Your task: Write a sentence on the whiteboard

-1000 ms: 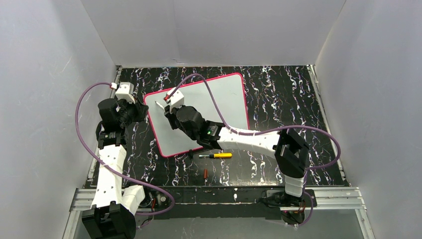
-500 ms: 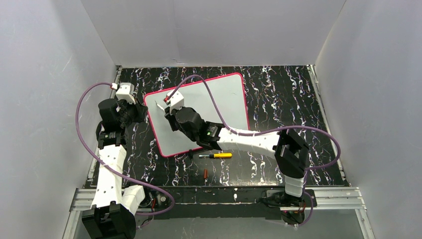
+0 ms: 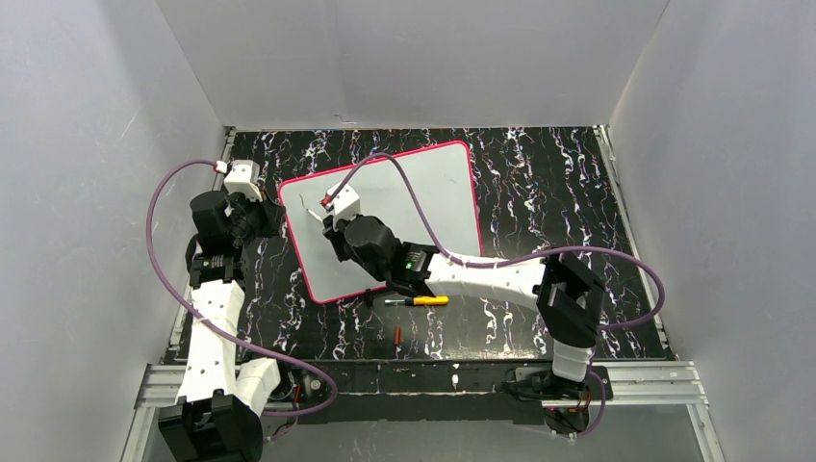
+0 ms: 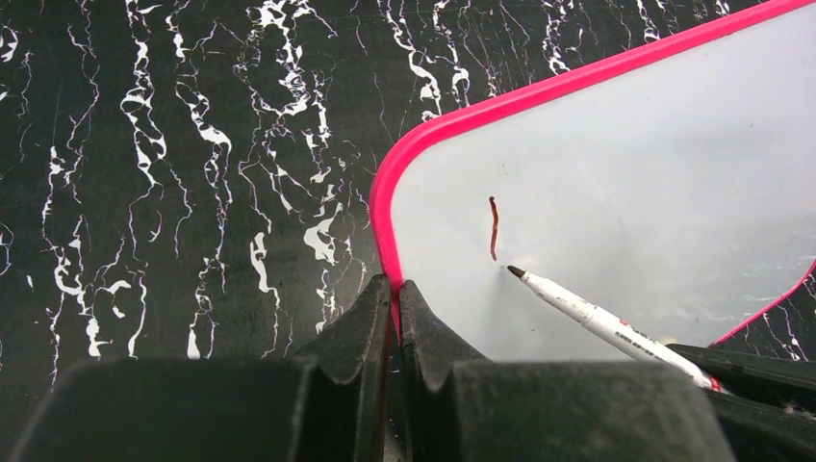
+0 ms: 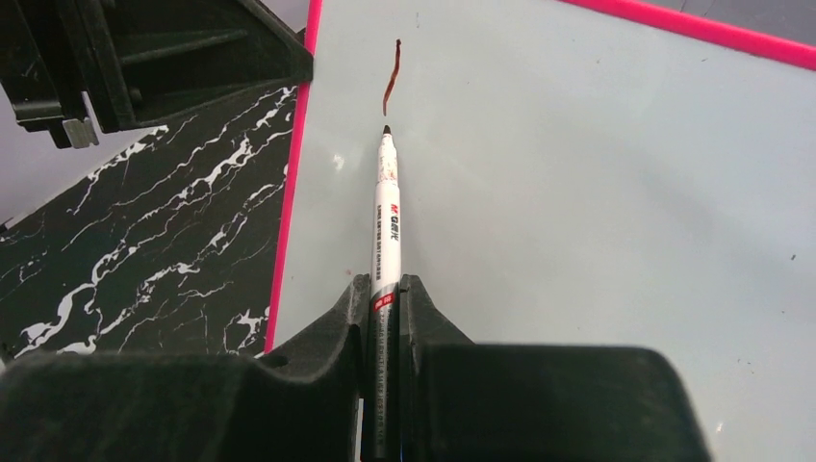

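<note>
Two grippers crowd far-left corner of whiteboard (image 3: 423,192), lying askew on marbled table (image 3: 539,183). Left wrist: left gripper (image 4: 395,289) pinched tight on board's pink edge, single reddish stroke (image 4: 494,227) just inside. Right wrist: right gripper (image 5: 385,289) clamps marker (image 5: 388,221), tip just below stroke.

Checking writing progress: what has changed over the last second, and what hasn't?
The right gripper drew the marker back toward the arms' bases, its tip now just off a short red-brown stroke. The left gripper closed onto the rim of the whiteboard. Board and screwdriver stayed put.
</note>
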You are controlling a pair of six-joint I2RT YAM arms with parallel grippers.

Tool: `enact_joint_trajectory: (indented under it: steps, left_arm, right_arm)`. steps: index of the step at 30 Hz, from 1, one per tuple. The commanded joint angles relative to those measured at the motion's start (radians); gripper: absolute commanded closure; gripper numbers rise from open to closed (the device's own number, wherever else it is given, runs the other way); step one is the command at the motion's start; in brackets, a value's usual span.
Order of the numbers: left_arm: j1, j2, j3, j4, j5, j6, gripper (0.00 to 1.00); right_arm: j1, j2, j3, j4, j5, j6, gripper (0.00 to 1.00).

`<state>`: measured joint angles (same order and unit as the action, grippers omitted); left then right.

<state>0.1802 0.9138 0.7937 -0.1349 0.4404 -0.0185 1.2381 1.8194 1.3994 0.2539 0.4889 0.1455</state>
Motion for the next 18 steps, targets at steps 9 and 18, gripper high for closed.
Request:
enact_joint_trajectory:
  steps: [9, 18]
  left_arm:
    - [-0.031, -0.007, 0.006, -0.038, 0.081, 0.007, 1.00]
    - [-0.035, -0.007, 0.007, -0.038, 0.084, 0.010, 1.00]
  right_arm:
    - [0.006, -0.034, 0.018, 0.129, 0.081, -0.057, 0.99]
    - [0.006, 0.011, 0.068, 0.107, 0.131, -0.066, 0.99]
